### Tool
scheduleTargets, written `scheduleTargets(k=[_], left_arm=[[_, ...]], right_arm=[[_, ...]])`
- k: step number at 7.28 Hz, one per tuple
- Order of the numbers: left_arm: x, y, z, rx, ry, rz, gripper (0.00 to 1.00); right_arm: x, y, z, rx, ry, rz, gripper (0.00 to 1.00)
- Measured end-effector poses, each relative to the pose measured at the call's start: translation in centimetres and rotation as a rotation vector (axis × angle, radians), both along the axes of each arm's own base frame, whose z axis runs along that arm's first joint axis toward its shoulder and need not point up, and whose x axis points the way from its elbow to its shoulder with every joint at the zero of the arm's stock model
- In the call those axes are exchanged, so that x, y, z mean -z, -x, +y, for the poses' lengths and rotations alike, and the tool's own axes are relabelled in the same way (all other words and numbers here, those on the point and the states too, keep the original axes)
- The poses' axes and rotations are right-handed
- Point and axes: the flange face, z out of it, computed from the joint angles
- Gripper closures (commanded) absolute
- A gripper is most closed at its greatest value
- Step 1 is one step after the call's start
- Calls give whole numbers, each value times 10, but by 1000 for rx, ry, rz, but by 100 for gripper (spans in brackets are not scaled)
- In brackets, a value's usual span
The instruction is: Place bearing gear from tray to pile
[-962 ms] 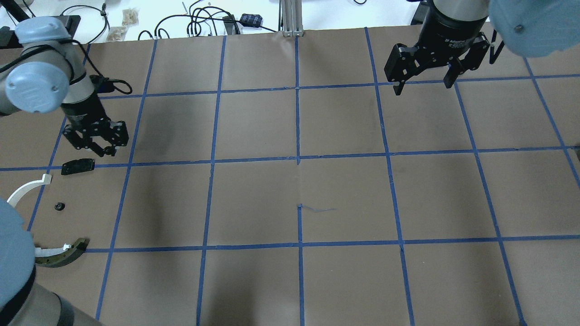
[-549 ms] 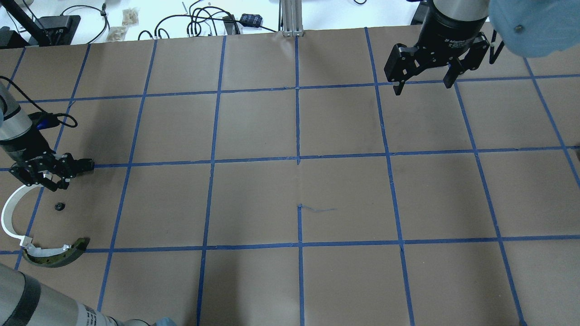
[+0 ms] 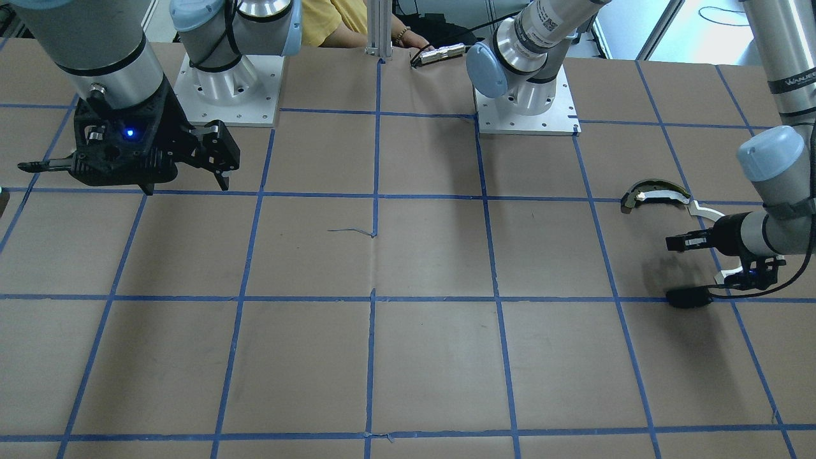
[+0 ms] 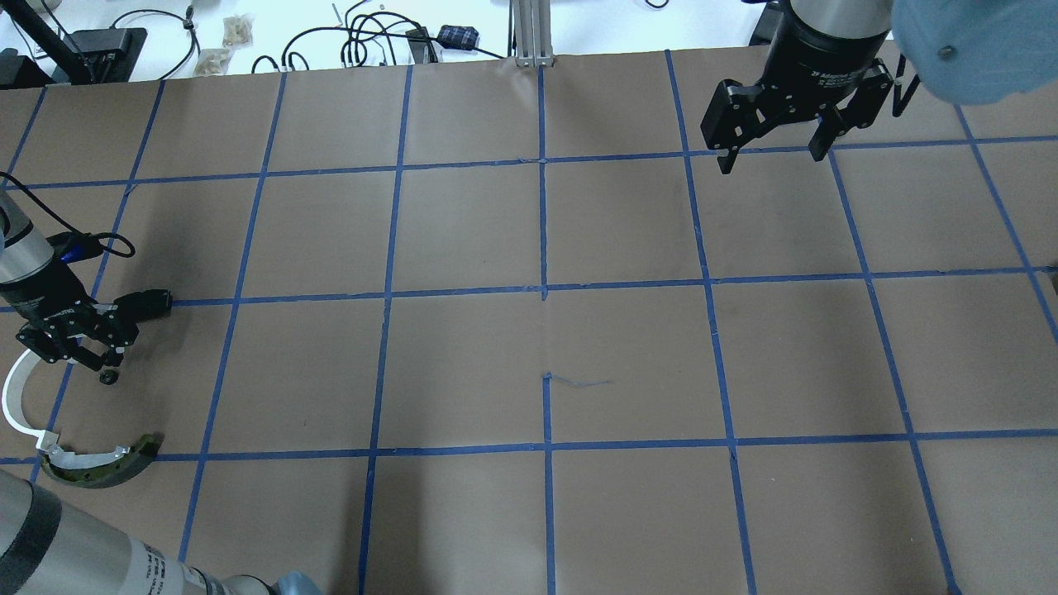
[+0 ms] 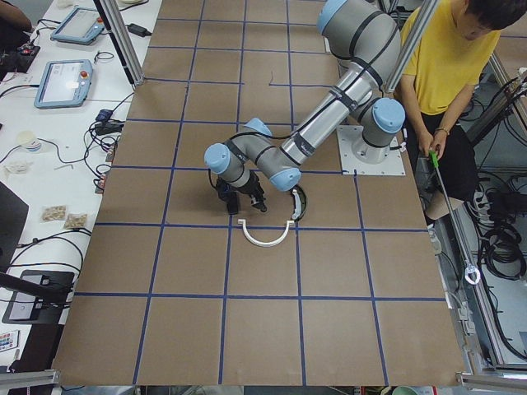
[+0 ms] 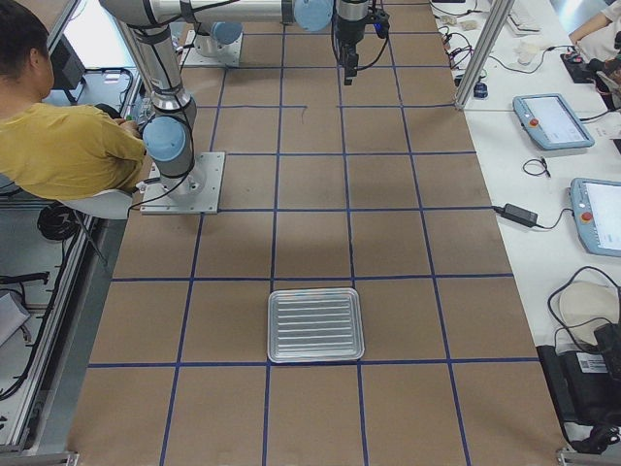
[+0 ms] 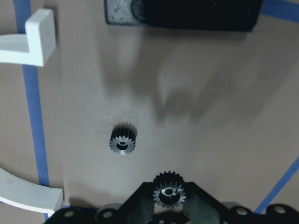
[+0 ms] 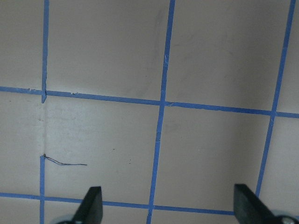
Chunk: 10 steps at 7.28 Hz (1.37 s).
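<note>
My left gripper (image 7: 169, 195) is shut on a small black bearing gear (image 7: 169, 189) and holds it low over the pile. In the overhead view the left gripper (image 4: 103, 354) hangs by a second loose gear (image 4: 107, 378), which also shows in the left wrist view (image 7: 123, 140). The pile holds a black rectangular plate (image 7: 182, 14), a thin white arc (image 4: 12, 397) and a dark-and-cream curved piece (image 4: 99, 467). The silver tray (image 6: 315, 325) lies far off at the table's right end. My right gripper (image 4: 773, 153) is open and empty, high at the far right.
The table is brown paper with a blue tape grid (image 4: 543, 289). Cables and small boxes (image 4: 380, 41) lie beyond the far edge. A person in a yellow shirt (image 6: 68, 136) sits behind the robot bases.
My left gripper has swung leftward and toward the robot, from beyond the black plate to beside the loose gear. The right arm has not moved.
</note>
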Motion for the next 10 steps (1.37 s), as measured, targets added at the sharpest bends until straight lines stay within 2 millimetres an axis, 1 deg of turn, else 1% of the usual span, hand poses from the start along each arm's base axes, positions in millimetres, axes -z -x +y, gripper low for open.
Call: scheduleTargets(k=[4,5,6,7,8,10], left_arm=[[10,-2,-2,0,2,-3,99],[13,-3,-3,0,4,-5,81],[16,-4,-4,1,7,-8,70],[18,-4,-5,2,7,-8,49],[19,-4,-5,2,6,-8,37],[18,-5,-5,2,7,-10,30]], right_arm=[[1,0,0,0,-2,-1,0],[1,0,0,0,-2,-1,0],[1,0,0,1,-2,-1,0],[1,0,-1,1,-2,-1,0],[1,0,-1,1,-2,-1,0],[2,0,-1,1,-3,0,0]])
